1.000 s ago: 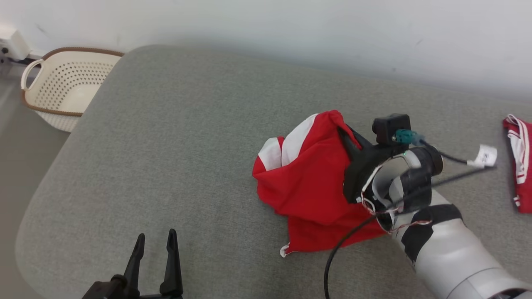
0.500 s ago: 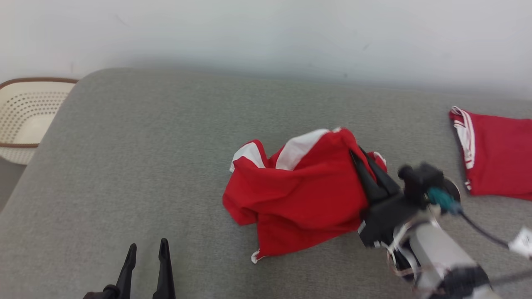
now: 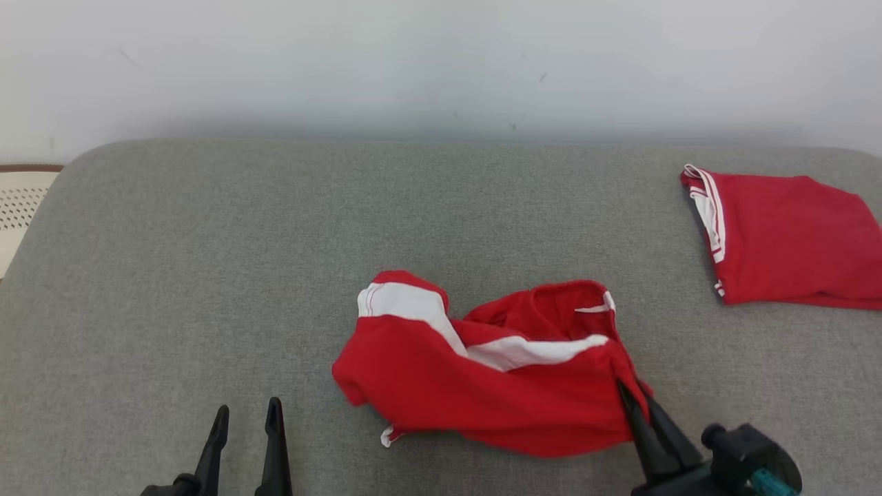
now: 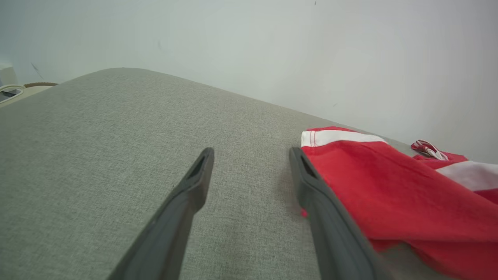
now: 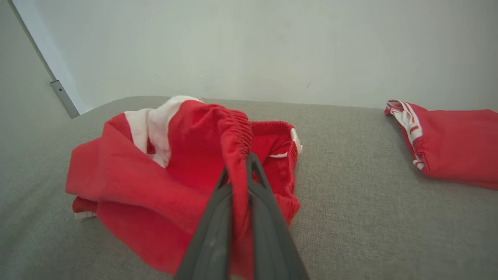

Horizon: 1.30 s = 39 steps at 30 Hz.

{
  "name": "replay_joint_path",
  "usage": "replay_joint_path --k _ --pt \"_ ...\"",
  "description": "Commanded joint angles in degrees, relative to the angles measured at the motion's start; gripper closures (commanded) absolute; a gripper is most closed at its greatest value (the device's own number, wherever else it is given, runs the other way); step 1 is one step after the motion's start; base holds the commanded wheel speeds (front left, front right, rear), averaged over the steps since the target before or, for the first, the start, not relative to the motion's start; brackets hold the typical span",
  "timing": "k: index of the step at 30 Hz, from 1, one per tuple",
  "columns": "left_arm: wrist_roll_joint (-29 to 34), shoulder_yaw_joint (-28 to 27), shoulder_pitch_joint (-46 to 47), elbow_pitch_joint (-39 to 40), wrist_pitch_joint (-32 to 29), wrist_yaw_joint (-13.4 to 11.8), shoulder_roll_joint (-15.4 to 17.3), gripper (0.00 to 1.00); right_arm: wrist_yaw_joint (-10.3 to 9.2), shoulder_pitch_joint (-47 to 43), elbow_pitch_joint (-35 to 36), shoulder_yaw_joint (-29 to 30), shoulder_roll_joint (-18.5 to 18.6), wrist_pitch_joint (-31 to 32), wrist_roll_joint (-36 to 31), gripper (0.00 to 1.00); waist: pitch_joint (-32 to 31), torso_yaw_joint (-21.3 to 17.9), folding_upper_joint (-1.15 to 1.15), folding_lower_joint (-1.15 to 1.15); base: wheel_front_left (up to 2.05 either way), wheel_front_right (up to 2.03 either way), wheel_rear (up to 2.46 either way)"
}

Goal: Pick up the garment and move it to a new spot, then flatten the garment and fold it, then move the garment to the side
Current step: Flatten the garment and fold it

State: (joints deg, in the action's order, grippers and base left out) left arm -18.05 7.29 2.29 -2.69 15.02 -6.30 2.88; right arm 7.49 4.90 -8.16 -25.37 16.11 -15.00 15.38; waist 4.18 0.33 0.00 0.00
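Since a second ago the red shorts (image 3: 475,393) have been drawn nearer over the cushion, and the head view has been swung to the right. Nearest, at the lower left, the left gripper (image 3: 248,408) is held over the grey cushion (image 3: 172,289), its jaws spread wide with nothing between them. In the left wrist view the shorts' edge is seen just beside its right finger. At the lower right the right gripper (image 3: 632,394) is clamped on the elastic waistband (image 5: 241,132) of the shorts, with the fabric pinched between the nearly closed fingers. The shorts are left crumpled on the middle of the cushion, white panels turned up. Farther back on the right a second red garment (image 3: 785,241) is laid flat, well apart. At the far left edge a perforated basket (image 3: 17,203) is seen, with a pale wall (image 3: 413,62) behind.
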Motion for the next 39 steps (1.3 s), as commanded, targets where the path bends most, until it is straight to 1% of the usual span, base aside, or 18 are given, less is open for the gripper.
replay_joint_path --k 1,2,3,6,9,13,18,22,27,31,33,37,38,39 --pt "0.52 -0.14 -0.89 -0.21 0.20 -0.02 0.04 0.00 0.01 -1.83 -0.51 0.52 -0.87 0.13 0.73 0.89 -0.39 -0.42 0.00 0.00 0.00 0.00 0.00" --pt "0.55 -0.13 -0.97 -0.29 0.20 0.01 0.04 0.00 0.01 -2.33 -0.53 0.64 -1.03 0.01 0.61 0.15 -0.55 -0.47 0.00 0.00 0.00 0.00 0.00" --pt "0.57 -0.03 -1.05 -0.34 0.21 0.03 0.03 0.00 0.01 -2.89 -0.65 1.04 -1.28 -0.01 0.70 0.00 -0.71 -0.50 0.00 0.00 0.00 0.00 0.00" --pt "0.61 -0.01 -1.45 -0.47 0.20 -0.01 0.04 0.00 0.01 -4.58 0.17 1.82 -2.23 -0.12 1.78 0.00 -1.17 -0.56 0.00 0.00 0.00 0.00 0.00" --pt "0.74 -0.16 -1.61 -0.47 0.20 0.11 0.04 0.00 0.01 -5.36 2.24 2.50 -2.17 -0.16 2.92 0.00 -1.66 -0.67 0.00 0.00 0.00 0.00 0.00" --pt "0.83 -0.25 -2.41 -0.53 0.20 0.21 0.04 0.00 0.01 -4.91 4.62 2.76 -1.14 0.11 3.97 0.00 -2.12 -0.69 0.00 0.00 0.00 0.00 0.00" --pt "0.40 0.29 -2.56 -0.81 0.20 0.31 0.03 0.00 0.01 -2.97 7.92 1.45 0.84 1.89 7.45 0.00 -2.86 0.03 0.00 0.00 0.00 0.00 0.00" --pt "0.15 0.78 -2.50 -0.75 0.20 -0.03 0.04 0.00 0.01 -1.62 7.83 0.30 2.72 6.56 9.05 0.00 -3.19 0.83 0.00 0.00 0.00 0.00 0.00" --pt "-0.25 0.95 -2.21 -0.58 0.20 -0.29 0.04 0.00 0.01 -1.63 7.21 -2.48 4.71 13.02 12.20 0.00 -3.03 1.94 0.00 0.00 0.00 0.00 0.00" --pt "-0.41 1.07 -2.28 -0.40 0.20 -0.38 0.04 0.00 0.01 -2.41 6.24 -3.17 5.06 15.83 13.90 0.00 -2.83 2.30 0.00 0.00 0.00 0.00 0.00" --pt "-0.51 1.15 -2.22 -0.36 0.20 -0.47 0.04 0.00 0.01 -2.49 5.30 -3.51 4.66 17.38 14.89 0.00 -2.55 2.51 0.00 0.00 0.00 0.00 0.00" --pt "-0.66 1.37 -1.31 -0.48 0.20 -0.17 0.04 0.00 0.01 -0.57 2.22 -6.07 5.47 22.28 15.03 0.00 -1.84 3.17 0.00 0.00 0.00 0.00 0.00" --pt "-0.67 1.33 -1.12 -0.57 0.20 -0.11 0.04 0.00 0.01 -0.42 1.70 -6.97 5.32 23.68 15.72 0.06 -1.66 3.35 0.00 0.00 0.00 0.00 0.00" --pt "-0.65 1.20 -1.01 -0.60 0.20 -0.13 0.04 0.00 0.01 -0.02 1.31 -7.59 5.42 24.74 16.17 0.18 -1.55 3.45 0.00 0.00 0.00 0.00 0.00"
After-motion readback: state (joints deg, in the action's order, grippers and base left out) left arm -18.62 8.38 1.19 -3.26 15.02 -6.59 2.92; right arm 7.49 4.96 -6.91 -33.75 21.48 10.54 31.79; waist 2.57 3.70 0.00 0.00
